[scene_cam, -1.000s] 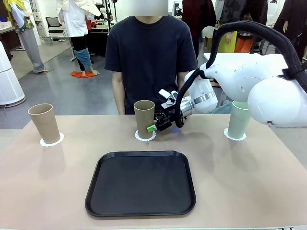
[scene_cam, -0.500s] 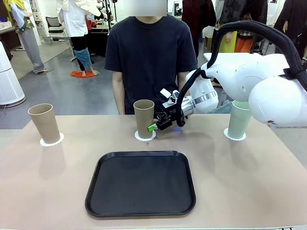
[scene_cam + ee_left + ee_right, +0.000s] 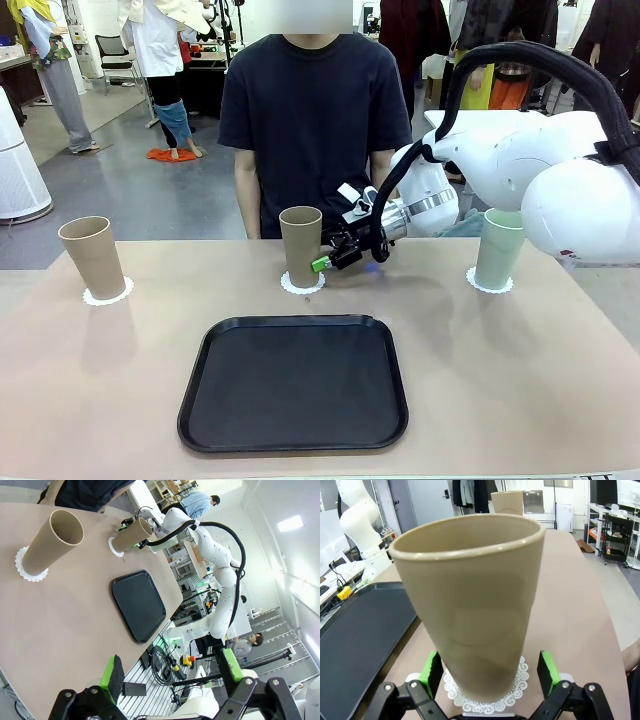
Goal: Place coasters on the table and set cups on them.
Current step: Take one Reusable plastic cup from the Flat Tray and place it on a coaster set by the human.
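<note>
Black rectangular tray [image 3: 293, 383] nearest on the beige tabletop [image 3: 520, 370]; beyond it, the middle tan tapered cup [image 3: 301, 246] upright on its white scalloped paper coaster [image 3: 487, 690], the right gripper [image 3: 325, 258] spread open beside it, pads clear; left gripper [image 3: 170, 672] open

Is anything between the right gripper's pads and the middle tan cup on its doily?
Nothing visible. The right gripper is open, with the middle tan-brown tapered tumbler standing upright between its green pads, a gap showing on each side. The cup sits on its scalloped white paper coaster; the black rectangular tray lies apart, nearer the robot.
</note>
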Robot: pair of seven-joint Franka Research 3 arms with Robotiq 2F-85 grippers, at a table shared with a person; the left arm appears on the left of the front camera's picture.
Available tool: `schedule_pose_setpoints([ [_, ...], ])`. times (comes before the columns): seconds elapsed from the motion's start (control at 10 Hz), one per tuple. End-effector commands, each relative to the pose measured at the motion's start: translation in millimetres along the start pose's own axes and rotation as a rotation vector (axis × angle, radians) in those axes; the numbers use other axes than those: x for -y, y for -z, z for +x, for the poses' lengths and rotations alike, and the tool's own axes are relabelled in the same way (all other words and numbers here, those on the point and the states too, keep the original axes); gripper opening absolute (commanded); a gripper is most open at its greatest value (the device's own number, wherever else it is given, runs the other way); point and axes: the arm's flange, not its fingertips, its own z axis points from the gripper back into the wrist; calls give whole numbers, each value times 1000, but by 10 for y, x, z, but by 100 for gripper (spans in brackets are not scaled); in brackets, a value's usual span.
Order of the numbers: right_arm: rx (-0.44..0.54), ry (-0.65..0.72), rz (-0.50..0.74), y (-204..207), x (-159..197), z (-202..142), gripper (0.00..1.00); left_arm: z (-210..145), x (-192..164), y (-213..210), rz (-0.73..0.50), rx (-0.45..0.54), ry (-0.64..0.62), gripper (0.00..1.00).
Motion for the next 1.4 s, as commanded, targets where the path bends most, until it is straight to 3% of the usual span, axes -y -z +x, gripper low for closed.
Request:
schedule_pose_setpoints([
  [0.0,-23,13,-17,-49,-42,68,100,4,20,-16,7,6,-8,100],
  [0.9,-65,29,-48,-191,-63,100,100,4,20,-16,7,6,-8,100],
  [1.3,-98,76,2,-262,-133,149,100,4,20,-16,7,6,-8,100],
])
